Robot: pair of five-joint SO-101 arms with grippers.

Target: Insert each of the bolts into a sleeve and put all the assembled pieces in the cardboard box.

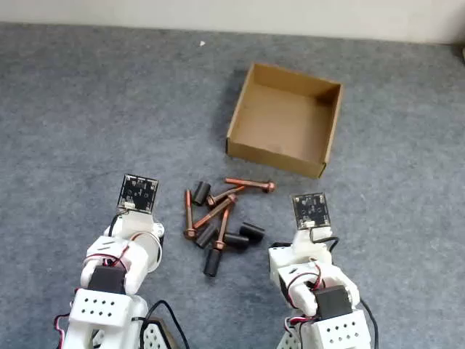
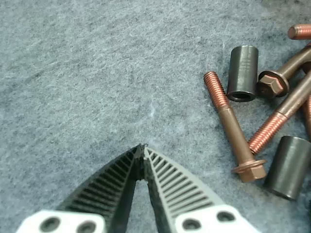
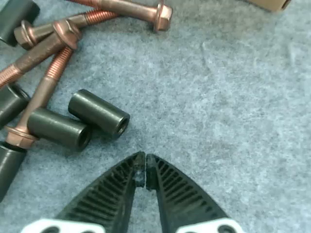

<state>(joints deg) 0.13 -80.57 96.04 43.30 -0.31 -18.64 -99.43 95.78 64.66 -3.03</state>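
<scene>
- The left pincer [image 2: 142, 160] is clenched tip to tip on nothing and hangs over the bare grey tabletop [image 2: 87, 73], just left of the pile.
- Its wrist view brings one bolt [image 2: 233, 126] up close. It lies free of the others, flanged head towards the pincer, with a dark sleeve [image 2: 243, 73] just beside its threaded end, bore showing.
- In the high view the copper-coloured bolts [image 1: 218, 207] lie crossed between the two arms, with the sleeves [image 1: 232, 238] scattered among them. None looks inserted, so I judge the first assembly has not yet begun.
- The next move likely calls for both pincers to unclench, one taking a bolt by its shank and the other a sleeve, and then lining up thread and bore.
- The right pincer [image 3: 145, 170] is likewise clenched and empty. Its wrist view shows a sleeve pair [image 3: 99, 112] lying side by side near its tips, an easy first pick.
- The cardboard box [image 1: 276, 156] sits beyond the pile, towards the right. The high view adds its interior, with no assembled piece in it.
</scene>
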